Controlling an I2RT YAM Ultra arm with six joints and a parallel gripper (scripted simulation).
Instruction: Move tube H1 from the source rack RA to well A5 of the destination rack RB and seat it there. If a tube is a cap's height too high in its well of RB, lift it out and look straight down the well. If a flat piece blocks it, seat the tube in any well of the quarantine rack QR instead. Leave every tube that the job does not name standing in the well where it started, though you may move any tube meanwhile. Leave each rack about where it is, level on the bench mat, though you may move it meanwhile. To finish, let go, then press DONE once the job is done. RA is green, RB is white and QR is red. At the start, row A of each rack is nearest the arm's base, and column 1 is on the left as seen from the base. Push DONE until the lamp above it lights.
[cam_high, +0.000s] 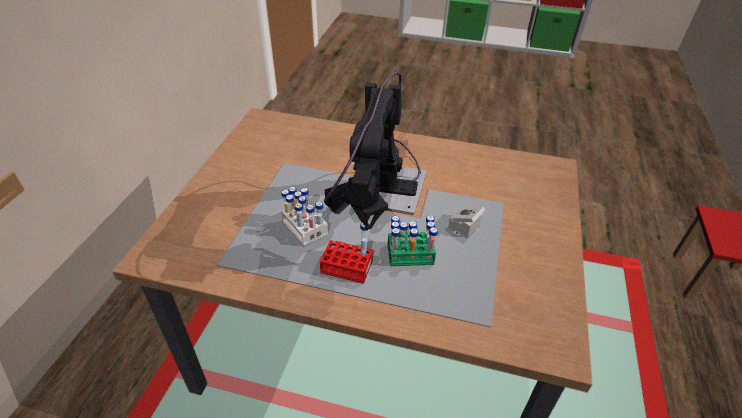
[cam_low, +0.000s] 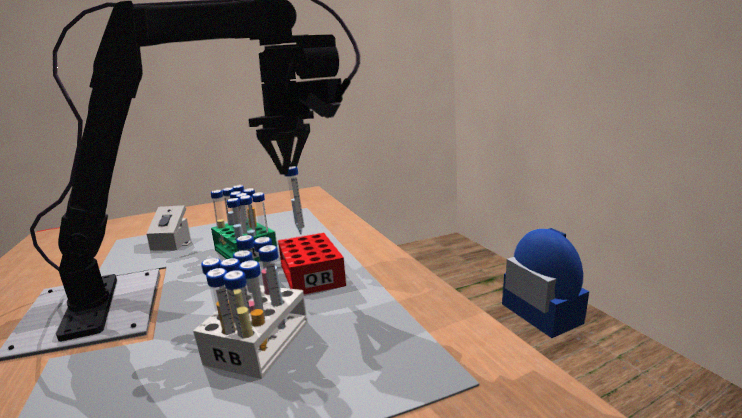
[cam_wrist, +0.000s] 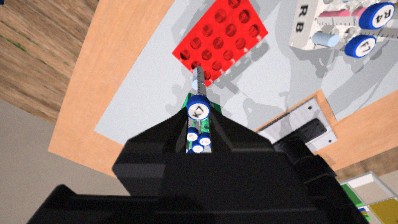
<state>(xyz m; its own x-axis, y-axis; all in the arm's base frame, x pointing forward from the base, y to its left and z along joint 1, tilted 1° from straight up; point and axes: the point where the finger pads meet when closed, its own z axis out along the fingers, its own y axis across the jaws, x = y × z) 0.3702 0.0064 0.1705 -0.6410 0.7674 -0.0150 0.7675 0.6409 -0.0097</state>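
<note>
My gripper (cam_low: 291, 168) is shut on the blue cap of a clear tube (cam_low: 295, 201) and holds it upright in the air. The tube's tip hangs just above the far corner of the red rack QR (cam_low: 311, 259), not in a well. In the wrist view the tube (cam_wrist: 198, 95) points down at the near edge of QR (cam_wrist: 220, 39). In the top view the tube (cam_high: 363, 239) stands over the right end of QR (cam_high: 346, 260). The white rack RB (cam_low: 254, 328) and the green rack RA (cam_low: 239, 236) both hold several blue-capped tubes.
The grey DONE button box (cam_low: 167, 233) stands behind RA on the mat. The arm's base plate (cam_low: 83, 311) is at the left. RA (cam_high: 408, 248) sits right of QR and RB (cam_high: 305, 224) left of it in the top view.
</note>
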